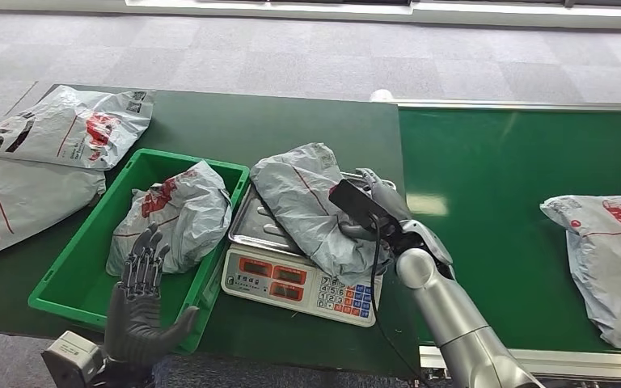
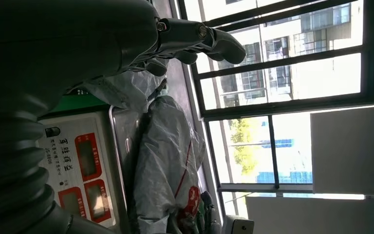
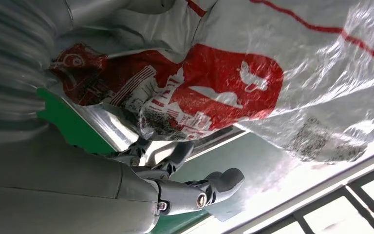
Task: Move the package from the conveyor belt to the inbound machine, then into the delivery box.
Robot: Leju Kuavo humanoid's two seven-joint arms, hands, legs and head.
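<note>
Soft, light, slippery bag [image 1: 311,206] slumped on scale [image 1: 295,279]; best pinched at bunched right edge, where right robot hand [image 1: 376,212] grips; left robot hand [image 1: 140,299] spread, empty.

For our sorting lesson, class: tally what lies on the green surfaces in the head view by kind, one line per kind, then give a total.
Grey plastic mail packages: 5 (on the scale, in the bin, on the conveyor belt, two at the table's left)
Green plastic bin: 1
Weighing scale: 1
Total: 7
</note>
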